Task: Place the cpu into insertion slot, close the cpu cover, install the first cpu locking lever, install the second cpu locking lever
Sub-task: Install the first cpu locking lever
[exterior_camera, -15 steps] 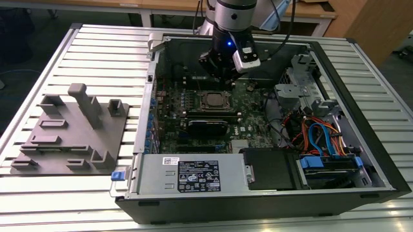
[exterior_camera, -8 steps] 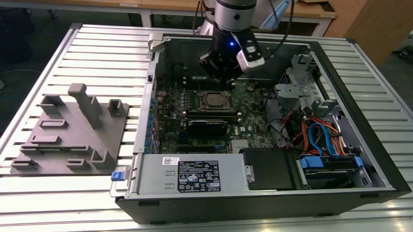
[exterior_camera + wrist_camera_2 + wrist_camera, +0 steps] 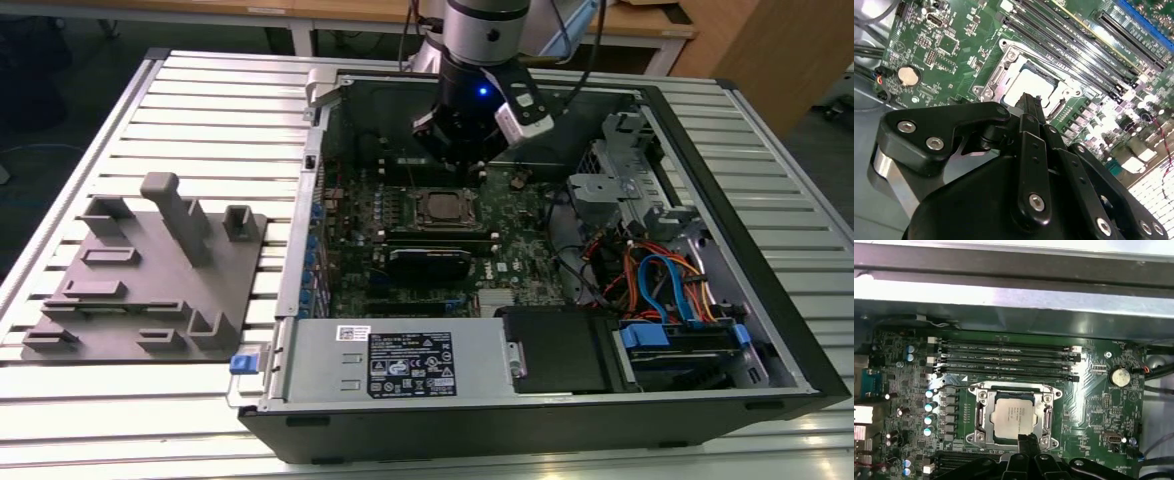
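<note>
Claw: gripper (image 3: 1026, 441) is hanging over the green board (image 3: 1094, 415) inside the open computer case (image 3: 747, 330), its fingers pressing together with nothing showing between them.
Tip: it is pointing at the socket edge that faces away from the memory slots; whether it is touching metal I cannot tell.
Chip: one cpu (image 3: 1013, 412) is sitting flat in the insertion slot (image 3: 972, 438), just beside the claw tip, its silvery top facing up.
Cover: one cpu cover (image 3: 1014, 390) is lying down around the chip, framing it through its window.
Levers: thin metal bars (image 3: 1047, 414) are running along two sides of the frame; latched or not, I cannot tell.
Memory slots: four long black ones (image 3: 1004, 358) are running side by side just past the cover, between it and a grey metal wall (image 3: 1004, 295).
Open room: low, flat board is stretching from the socket towards one coin battery (image 3: 1119, 376), which is well apart from the claw.
Outside: the case is lying on a slatted table (image 3: 200, 110), and one grey holder block (image 3: 147, 270) is standing beside it at the exterior view's left.
</note>
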`<state>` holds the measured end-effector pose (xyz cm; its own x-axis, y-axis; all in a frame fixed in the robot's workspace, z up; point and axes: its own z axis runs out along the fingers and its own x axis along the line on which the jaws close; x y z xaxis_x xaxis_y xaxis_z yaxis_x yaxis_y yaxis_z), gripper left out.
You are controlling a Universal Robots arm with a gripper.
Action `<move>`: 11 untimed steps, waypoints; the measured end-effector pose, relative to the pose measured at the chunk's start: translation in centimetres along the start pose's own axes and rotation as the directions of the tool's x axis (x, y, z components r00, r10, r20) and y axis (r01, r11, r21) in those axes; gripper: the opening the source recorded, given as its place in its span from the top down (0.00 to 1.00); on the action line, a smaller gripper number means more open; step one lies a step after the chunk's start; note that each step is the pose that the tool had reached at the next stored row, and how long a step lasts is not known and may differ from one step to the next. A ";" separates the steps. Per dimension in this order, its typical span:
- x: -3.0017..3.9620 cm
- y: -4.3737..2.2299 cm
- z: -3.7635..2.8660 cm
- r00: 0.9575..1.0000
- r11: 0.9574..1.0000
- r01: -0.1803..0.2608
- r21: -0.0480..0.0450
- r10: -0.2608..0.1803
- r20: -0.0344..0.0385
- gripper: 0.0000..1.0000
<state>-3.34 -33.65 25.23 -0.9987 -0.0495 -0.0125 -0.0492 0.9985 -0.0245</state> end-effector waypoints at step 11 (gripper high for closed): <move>1.80 0.09 -0.02 1.000 1.000 0.001 0.000 -0.001 0.000 0.90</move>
<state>-5.14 -33.65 25.23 -0.9987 -0.0501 -0.0125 -0.0498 0.9985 -0.0245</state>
